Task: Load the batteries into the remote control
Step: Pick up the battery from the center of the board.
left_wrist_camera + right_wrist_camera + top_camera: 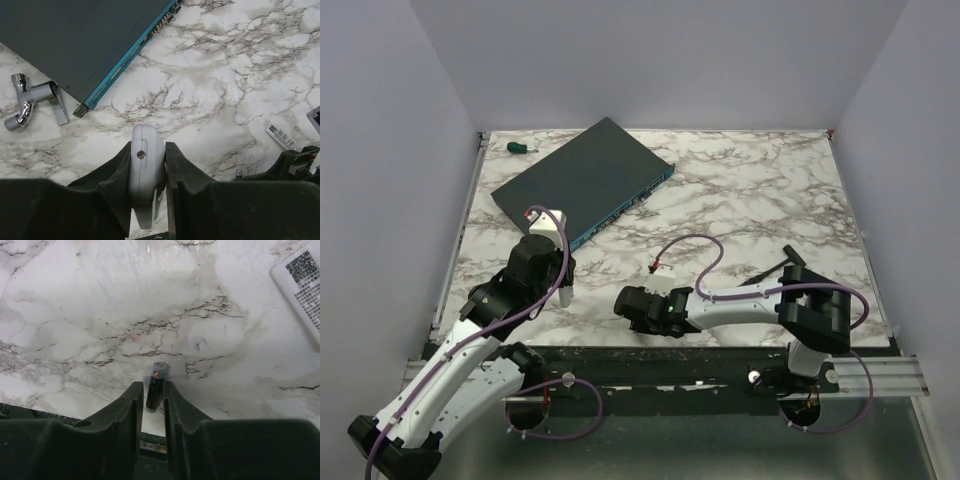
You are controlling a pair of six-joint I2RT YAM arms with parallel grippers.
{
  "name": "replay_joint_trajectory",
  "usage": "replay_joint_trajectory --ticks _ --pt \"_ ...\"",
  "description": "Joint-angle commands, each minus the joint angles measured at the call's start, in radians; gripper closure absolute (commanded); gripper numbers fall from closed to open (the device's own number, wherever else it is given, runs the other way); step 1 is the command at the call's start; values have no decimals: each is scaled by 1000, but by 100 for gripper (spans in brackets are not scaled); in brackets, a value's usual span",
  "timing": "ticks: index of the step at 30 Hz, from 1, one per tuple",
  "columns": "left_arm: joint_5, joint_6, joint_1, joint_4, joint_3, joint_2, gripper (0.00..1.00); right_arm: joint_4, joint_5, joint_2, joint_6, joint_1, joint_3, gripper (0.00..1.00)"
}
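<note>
My left gripper (147,152) is shut on the white remote control (146,172), held edge-on between the fingers above the marble table, a small screw showing on its end. In the top view this gripper (563,287) hangs left of centre. My right gripper (151,390) is closing on a black and silver battery (156,385) just above the table near its front edge. In the top view it (626,303) points left, close to the left gripper. The remote's face and battery bay are hidden.
A big dark flat box with a blue edge (585,180) lies at the back left, also in the left wrist view (75,40). A chrome fitting (32,100) lies beside it. There is a small white ridged piece (280,136), a white labelled item (300,285), a green-handled screwdriver (520,148) and a black T-shaped tool (782,265).
</note>
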Motion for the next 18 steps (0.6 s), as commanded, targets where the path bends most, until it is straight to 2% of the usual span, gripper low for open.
replay_joint_trajectory --ticks 1,9,14,18 --pt "25 12 9 35 -7 -12 100 -171 70 92 -50 7 51 71" --pt "26 17 14 35 -12 -19 100 -292 114 189 -98 29 175 78" --pt "33 17 19 38 -12 -17 100 -329 130 200 -109 42 196 83" --pt "51 17 30 44 -12 -22 100 -302 140 169 -131 47 166 91"
